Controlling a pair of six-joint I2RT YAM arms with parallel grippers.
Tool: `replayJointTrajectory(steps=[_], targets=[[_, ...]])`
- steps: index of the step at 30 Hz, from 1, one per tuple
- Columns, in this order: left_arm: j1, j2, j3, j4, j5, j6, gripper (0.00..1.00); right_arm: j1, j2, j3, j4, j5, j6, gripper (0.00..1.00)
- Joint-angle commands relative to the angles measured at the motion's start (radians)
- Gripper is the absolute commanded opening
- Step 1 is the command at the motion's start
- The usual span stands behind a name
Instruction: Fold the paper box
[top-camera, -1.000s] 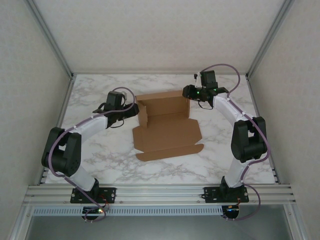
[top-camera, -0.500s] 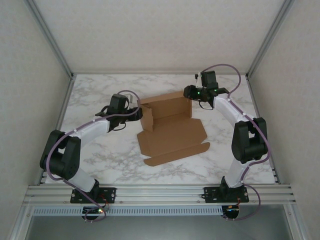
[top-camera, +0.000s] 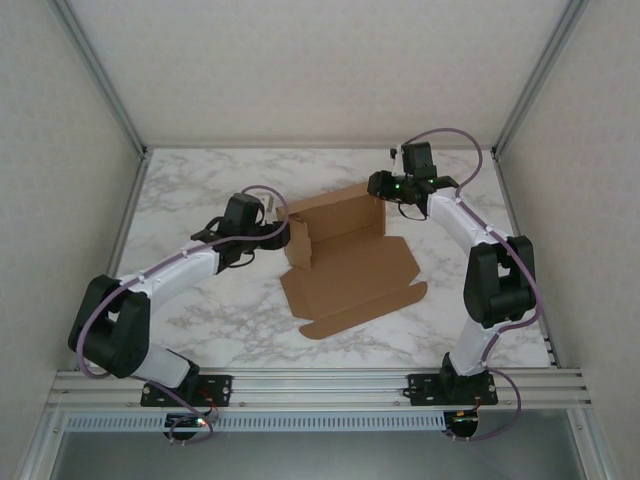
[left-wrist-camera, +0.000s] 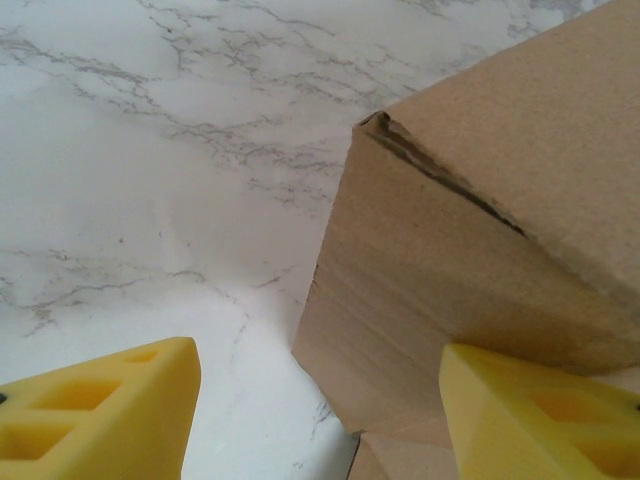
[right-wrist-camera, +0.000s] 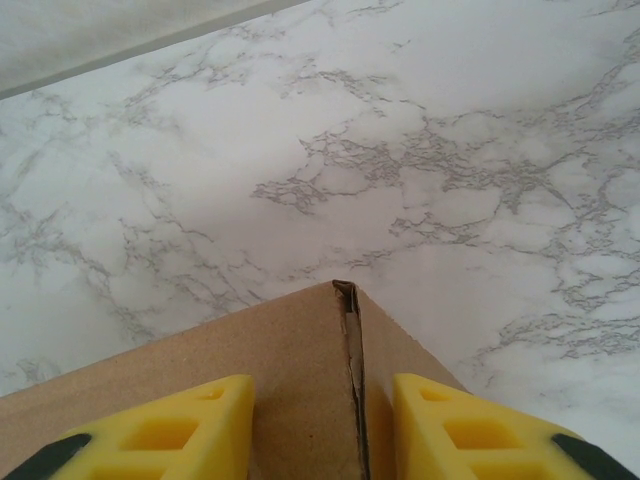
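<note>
The paper box (top-camera: 347, 268) sits in the middle of the table (top-camera: 190, 185), half built: its far wall and left side wall stand, while the front panel and flap lie flat toward the near edge. The left gripper (top-camera: 278, 232), jaws spread, is at the outside of the left wall. The right gripper (top-camera: 383, 188), also released, straddles the far right corner. Squaring the walls looks like the step in hand. Next, the flat panel probably has to rise, which calls for one gripper under its near edge while the other steadies the walls.

One paper box (top-camera: 345, 265), two tools (top-camera: 279, 232) (top-camera: 376, 187)
</note>
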Motion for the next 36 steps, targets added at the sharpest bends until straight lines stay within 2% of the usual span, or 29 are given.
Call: replayJointTrajectory(steps=[1, 8, 18, 36], targets=[[-0.038, -0.027, -0.006, 0.018, 0.017, 0.023, 0.65, 0.022, 0.021, -0.053, -0.158, -0.012, 0.009, 0.38], [-0.094, -0.024, 0.005, -0.02, 0.02, 0.028, 0.65, 0.023, 0.017, -0.055, -0.16, -0.005, 0.007, 0.38], [-0.096, -0.079, -0.019, -0.053, 0.004, 0.018, 0.67, 0.017, 0.005, -0.072, -0.146, 0.012, 0.014, 0.38], [-0.096, -0.104, -0.023, -0.041, 0.006, 0.019, 0.7, -0.058, -0.079, -0.185, -0.046, -0.018, 0.113, 0.38]])
